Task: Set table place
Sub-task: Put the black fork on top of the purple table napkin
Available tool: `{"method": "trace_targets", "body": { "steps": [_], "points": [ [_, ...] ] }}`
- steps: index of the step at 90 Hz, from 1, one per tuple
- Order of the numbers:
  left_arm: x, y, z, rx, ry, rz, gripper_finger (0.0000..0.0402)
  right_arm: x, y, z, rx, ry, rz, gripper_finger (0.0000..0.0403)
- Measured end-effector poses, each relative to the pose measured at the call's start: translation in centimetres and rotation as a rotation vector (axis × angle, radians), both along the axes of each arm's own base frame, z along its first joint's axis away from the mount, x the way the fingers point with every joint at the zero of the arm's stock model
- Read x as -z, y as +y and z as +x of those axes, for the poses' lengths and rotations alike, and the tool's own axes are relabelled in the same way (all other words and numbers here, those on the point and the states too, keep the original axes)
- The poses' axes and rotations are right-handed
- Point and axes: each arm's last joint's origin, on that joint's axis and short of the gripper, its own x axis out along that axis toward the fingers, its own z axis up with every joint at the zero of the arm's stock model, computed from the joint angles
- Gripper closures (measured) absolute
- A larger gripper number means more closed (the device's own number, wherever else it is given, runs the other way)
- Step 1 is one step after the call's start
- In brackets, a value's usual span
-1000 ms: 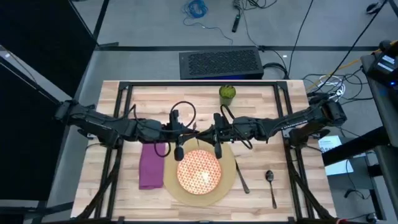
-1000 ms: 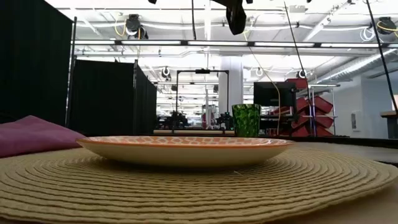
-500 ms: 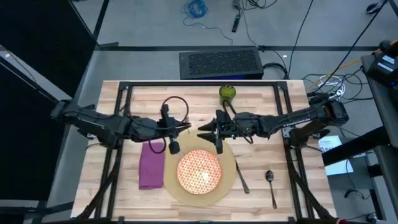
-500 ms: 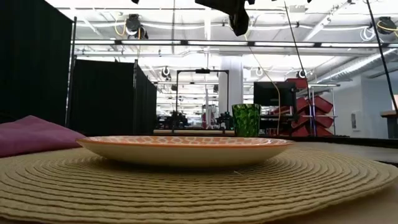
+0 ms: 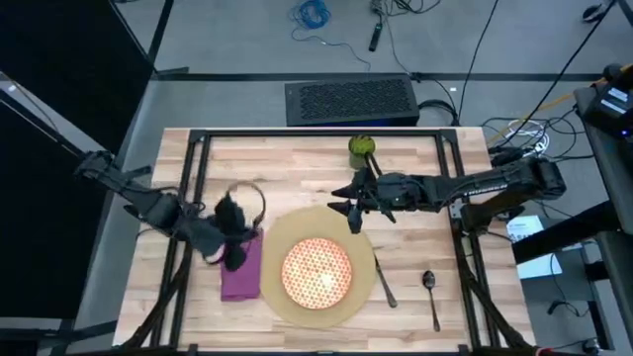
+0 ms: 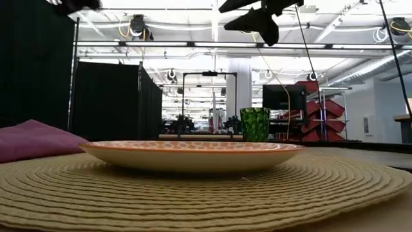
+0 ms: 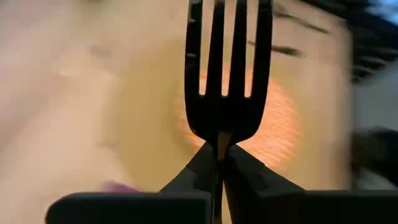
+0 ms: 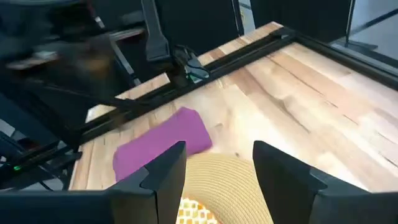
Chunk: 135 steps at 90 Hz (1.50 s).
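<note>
Since a moment ago your left gripper [image 5: 230, 249] has swung from above the plate [image 5: 316, 272] to over the purple napkin [image 5: 240, 280], fingers clamped on a fork [image 7: 225, 81]. Lower it flat beside the round mat [image 5: 364, 249] on the table [image 5: 415, 168]; your right gripper [image 5: 354, 210] hangs open and empty near the green cup [image 5: 361, 148].

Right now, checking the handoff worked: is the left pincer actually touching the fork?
Touching. The left wrist view shows the left pincer closed on the fork, its fingertips meeting around the handle just below the tines, with no gap.
</note>
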Motion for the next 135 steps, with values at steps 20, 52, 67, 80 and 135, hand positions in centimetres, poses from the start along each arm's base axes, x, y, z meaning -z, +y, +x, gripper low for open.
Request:
{"method": "trace_targets", "body": {
  "steps": [20,52,67,80,135],
  "points": [
    [-2.1,-3.6,-0.7,0.185,-0.212,-0.142,0.0401,0.0,0.4,0.0,-0.005,-0.010,0.020,0.0231],
    [7.1,-2.8,-6.3,-0.112,-0.193,-0.261,0.0401,-0.3,2.8,-0.1,-0.052,-0.038,0.004,0.0231],
    [8.7,-1.3,-7.6,-0.058,-0.424,-0.367,0.0401,-0.3,2.8,-0.1,-0.048,-0.038,0.006,0.0232],
    [13.1,0.8,-8.6,-0.121,-0.385,-0.451,0.0401,-0.3,2.2,0.0,-0.020,-0.047,0.015,0.0232],
    [17.3,3.1,-9.0,-0.303,-0.198,-0.680,0.0401,-0.8,1.8,0.2,-0.003,-0.101,0.032,0.0232]
  ]
}}
